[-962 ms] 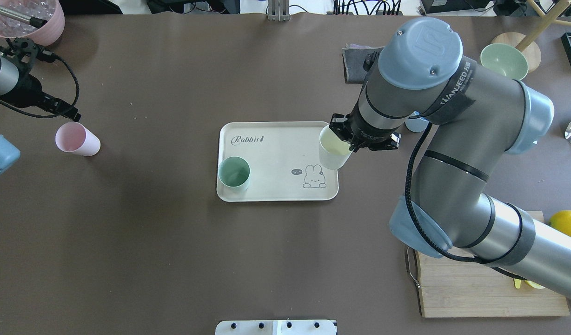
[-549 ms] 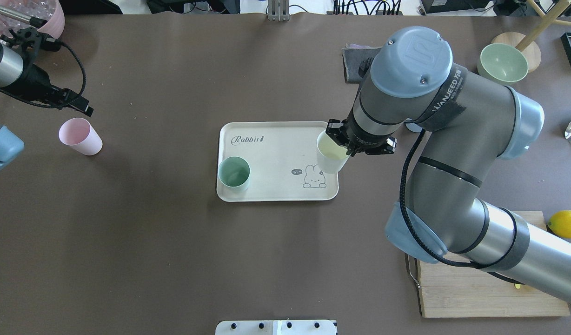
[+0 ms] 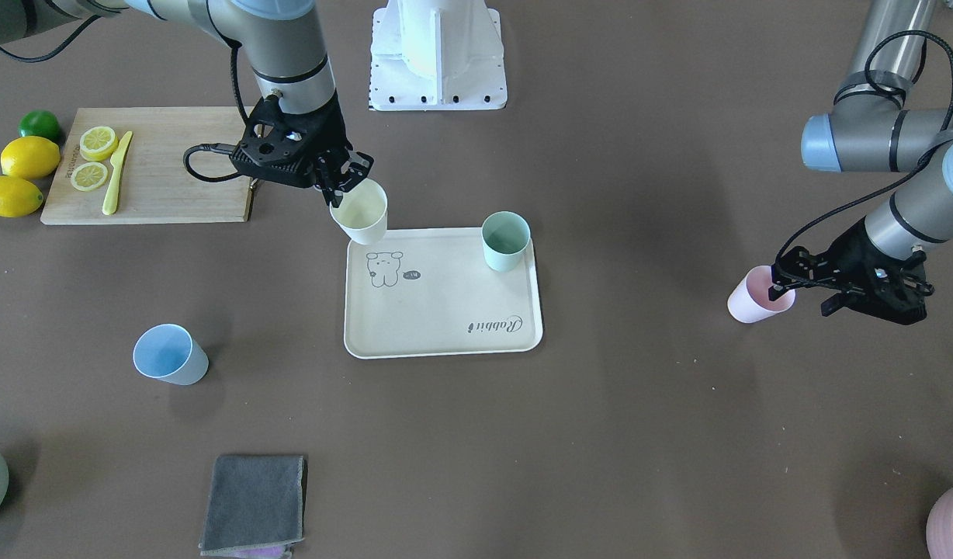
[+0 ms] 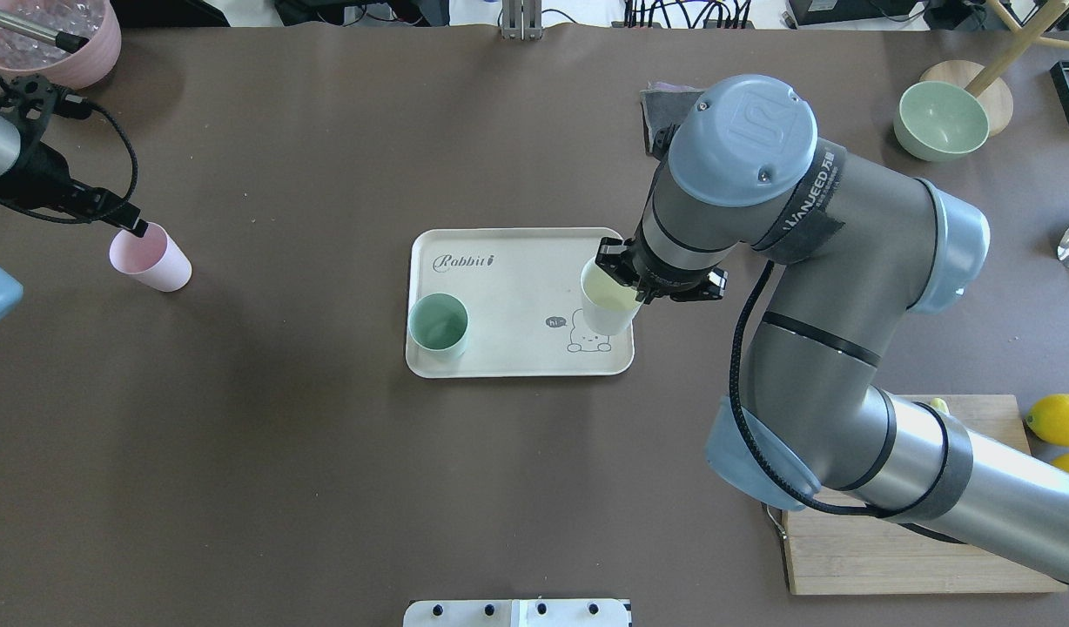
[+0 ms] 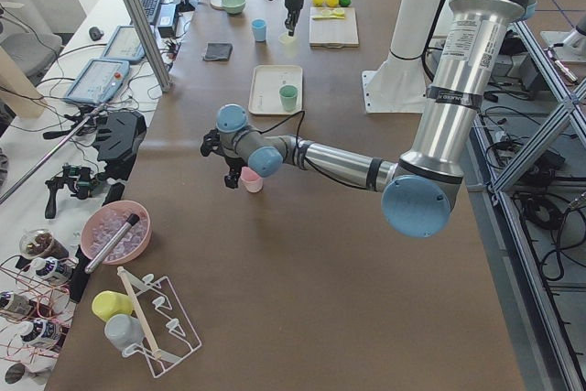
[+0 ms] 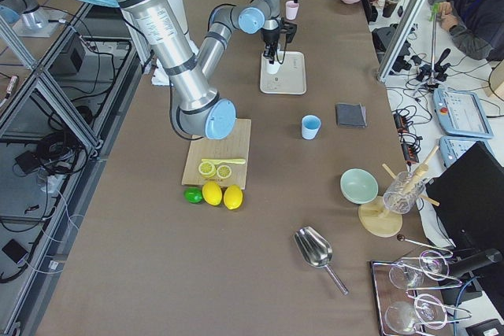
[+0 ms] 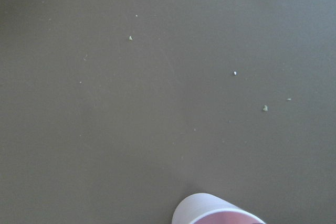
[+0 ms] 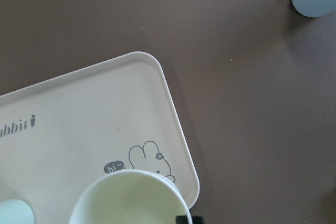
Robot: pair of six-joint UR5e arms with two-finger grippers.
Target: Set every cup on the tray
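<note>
With jaws of right gripper (image 3: 343,189) pinched on rim of yellow cup (image 3: 361,213), holds it beneath them over rabbit corner of tray (image 3: 445,330). Has jaws of left gripper (image 3: 798,295) spread at rim of pink cup (image 3: 752,304). Shows green cup (image 3: 505,242) on tray, across from right jaws; blue cup (image 3: 168,355) well apart, on table (image 3: 601,427).

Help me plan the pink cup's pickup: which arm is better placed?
Left. The left fingers are at the pink cup; the right fingers hold the yellow cup over the tray, farther off.
</note>
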